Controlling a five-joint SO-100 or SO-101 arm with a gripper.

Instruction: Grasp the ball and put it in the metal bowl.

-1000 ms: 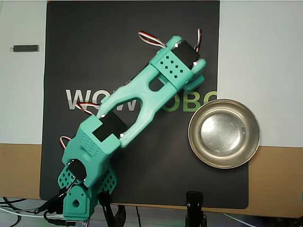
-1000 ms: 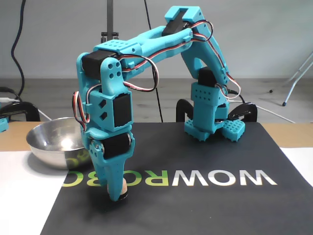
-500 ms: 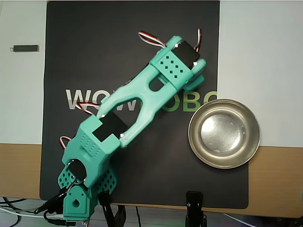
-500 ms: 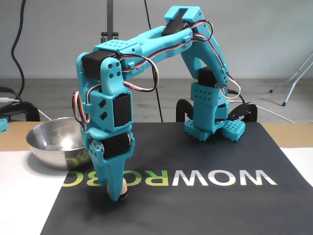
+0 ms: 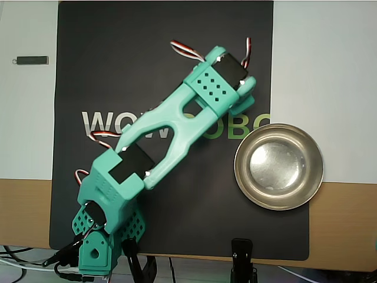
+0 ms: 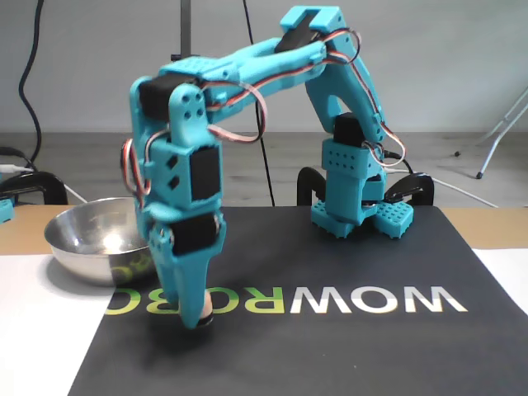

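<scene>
In the fixed view's lower left, the teal two-finger gripper (image 6: pixel 198 318) looks clamped on the small tan ball (image 6: pixel 202 313), so lifting toward the shiny steel bowl (image 6: pixel 70 243) likely comes next.

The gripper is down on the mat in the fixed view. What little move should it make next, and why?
Probably lift straight up. The gripper touches the mat with the ball seemingly pinched at its tip, while the metal bowl sits beside it, apparently empty, so the ball must clear the rim.
</scene>
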